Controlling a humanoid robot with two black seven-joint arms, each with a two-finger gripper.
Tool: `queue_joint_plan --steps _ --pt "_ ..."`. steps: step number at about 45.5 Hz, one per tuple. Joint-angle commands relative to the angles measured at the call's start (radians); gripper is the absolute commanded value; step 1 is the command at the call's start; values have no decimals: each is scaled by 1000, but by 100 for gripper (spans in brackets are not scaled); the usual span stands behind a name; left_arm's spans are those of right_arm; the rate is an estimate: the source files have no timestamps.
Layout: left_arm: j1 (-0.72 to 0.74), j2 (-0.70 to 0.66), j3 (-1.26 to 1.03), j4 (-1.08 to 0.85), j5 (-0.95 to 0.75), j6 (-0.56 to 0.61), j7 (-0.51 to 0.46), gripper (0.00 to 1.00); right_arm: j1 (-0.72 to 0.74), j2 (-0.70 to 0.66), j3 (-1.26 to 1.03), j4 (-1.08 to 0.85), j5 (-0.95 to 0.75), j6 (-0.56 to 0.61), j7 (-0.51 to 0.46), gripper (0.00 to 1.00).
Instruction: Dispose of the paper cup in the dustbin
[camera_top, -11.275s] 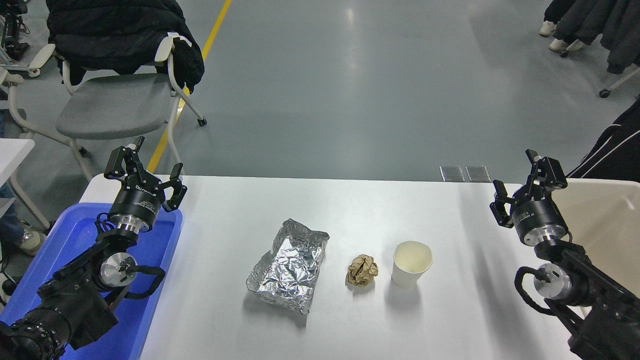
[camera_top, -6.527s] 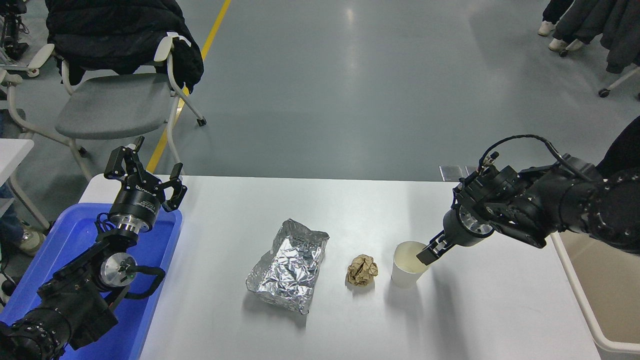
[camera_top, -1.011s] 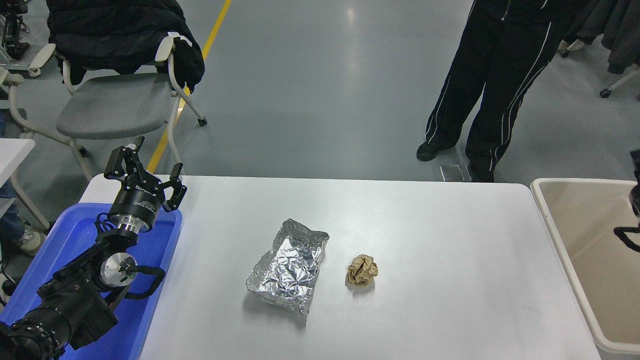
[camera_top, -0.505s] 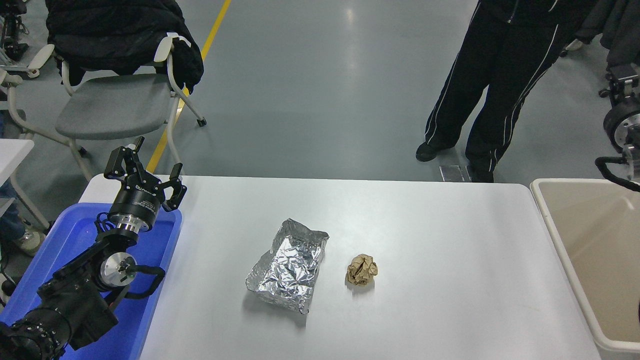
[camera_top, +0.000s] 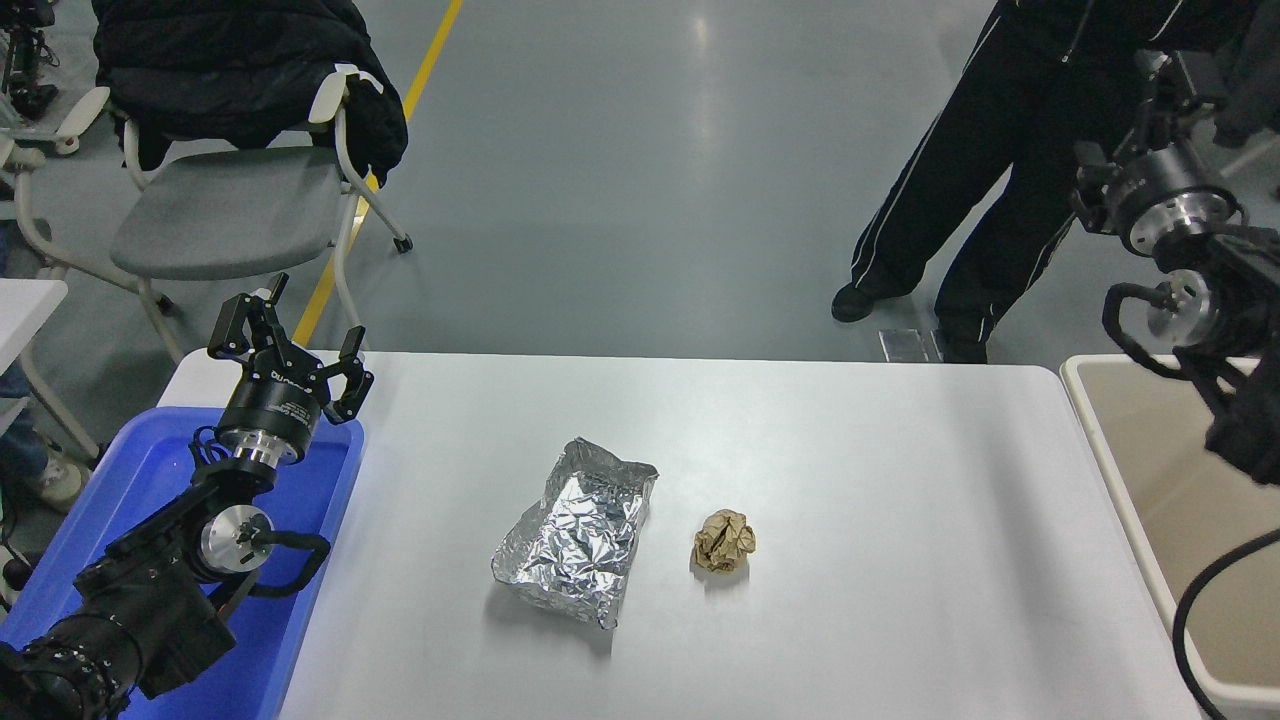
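The paper cup shows nowhere in the head view, neither on the table nor in the visible part of the bin. The beige dustbin stands off the table's right end, partly hidden by my right arm. My right gripper is raised high at the upper right, beyond the bin's far edge, open and empty, its fingers pointing away against a person's dark clothes. My left gripper is parked open at the lower left, over the blue tray.
A crumpled foil pouch and a brown paper ball lie mid-table. A blue tray sits at the left end. A person stands past the far right edge. A chair with a black coat stands far left.
The cup my right gripper reached at mid-table is gone from view. In the last second my right arm swung further into view, staying high at the upper right.
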Motion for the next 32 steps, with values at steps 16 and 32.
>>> queue_joint_plan --steps 16,32 --pt "0 0 0 0 0 0 0 100 -253 141 34 15 -1 74 127 100" --pt "0 0 0 0 0 0 0 100 -273 158 76 15 -1 79 127 100"
